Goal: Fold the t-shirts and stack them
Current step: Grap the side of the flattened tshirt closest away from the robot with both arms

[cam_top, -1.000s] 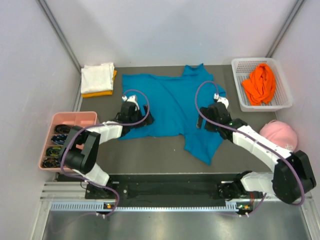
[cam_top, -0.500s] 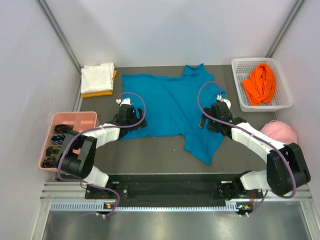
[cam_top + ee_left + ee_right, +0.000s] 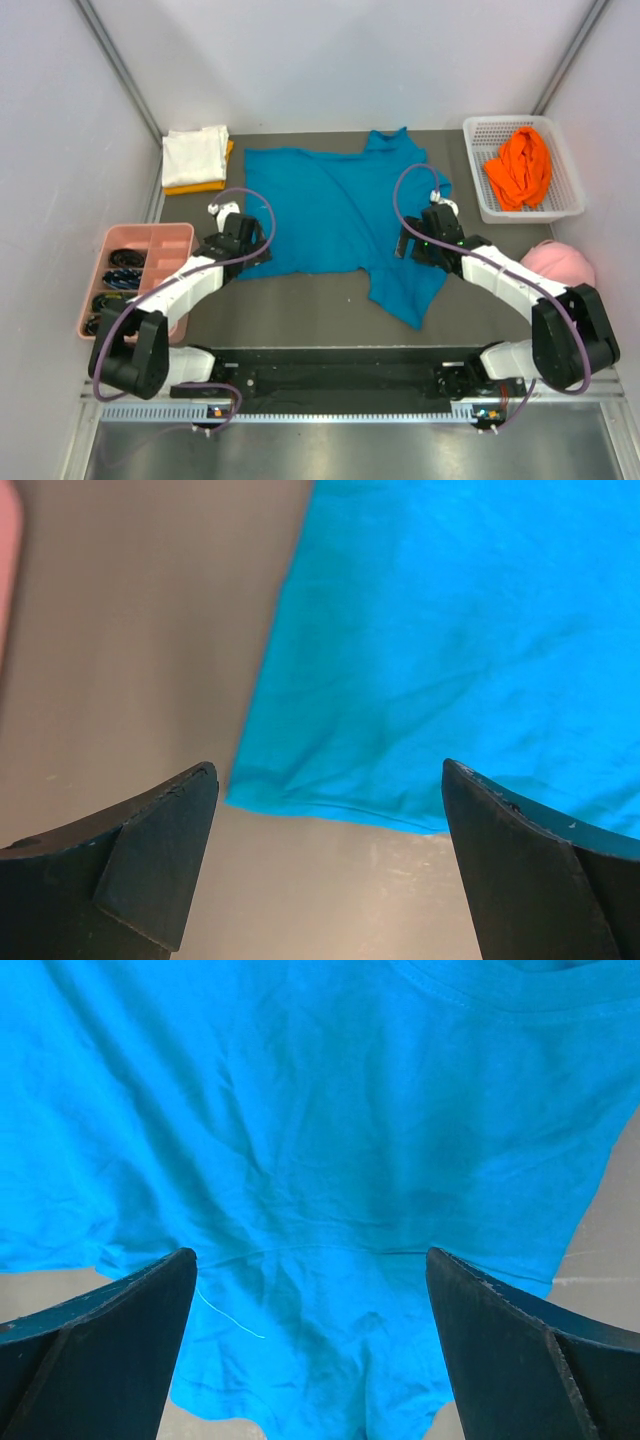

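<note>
The teal-blue t-shirt (image 3: 340, 215) lies spread on the dark table, one part trailing toward the front right. My left gripper (image 3: 262, 250) is open over its front left hem corner, which shows in the left wrist view (image 3: 300, 800) between the fingers. My right gripper (image 3: 405, 243) is open above the shirt's right side; the cloth (image 3: 320, 1160) fills the right wrist view. A white t-shirt (image 3: 195, 153) lies folded on a yellow-orange one (image 3: 197, 186) at the back left. A bright orange t-shirt (image 3: 520, 167) lies bunched in a white basket (image 3: 478, 190).
A pink tray (image 3: 150, 236) with several dark items sits at the left edge. A pink cap (image 3: 558, 268) lies at the right edge. Grey walls close in the table on three sides.
My left gripper has drawn back to the left, off the shirt body to its front left corner. My right gripper has stayed over the shirt's right side.
</note>
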`<act>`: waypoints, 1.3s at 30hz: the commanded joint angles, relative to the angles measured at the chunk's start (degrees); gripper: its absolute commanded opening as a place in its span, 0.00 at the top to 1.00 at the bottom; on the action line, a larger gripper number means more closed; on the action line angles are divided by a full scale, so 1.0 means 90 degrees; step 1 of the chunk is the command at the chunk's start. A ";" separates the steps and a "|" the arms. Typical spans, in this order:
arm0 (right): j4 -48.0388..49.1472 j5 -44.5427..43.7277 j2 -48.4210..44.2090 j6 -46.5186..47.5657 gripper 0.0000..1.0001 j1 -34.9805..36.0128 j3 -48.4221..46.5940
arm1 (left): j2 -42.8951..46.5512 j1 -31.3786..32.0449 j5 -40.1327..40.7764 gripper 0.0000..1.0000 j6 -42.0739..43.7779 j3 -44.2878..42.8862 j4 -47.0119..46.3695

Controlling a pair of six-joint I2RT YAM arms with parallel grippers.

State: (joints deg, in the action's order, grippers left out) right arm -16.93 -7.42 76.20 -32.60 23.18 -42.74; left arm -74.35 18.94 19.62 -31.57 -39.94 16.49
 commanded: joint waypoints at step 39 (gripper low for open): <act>0.0016 0.0122 -0.0567 -0.0011 0.03 0.0003 0.0315 | -0.0401 -0.1001 -0.0656 0.54 -0.0506 0.0503 -0.0221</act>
State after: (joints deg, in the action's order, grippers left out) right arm -17.21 -6.09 73.52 -32.60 23.18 -40.47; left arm -76.42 10.35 14.63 -37.04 -34.54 15.40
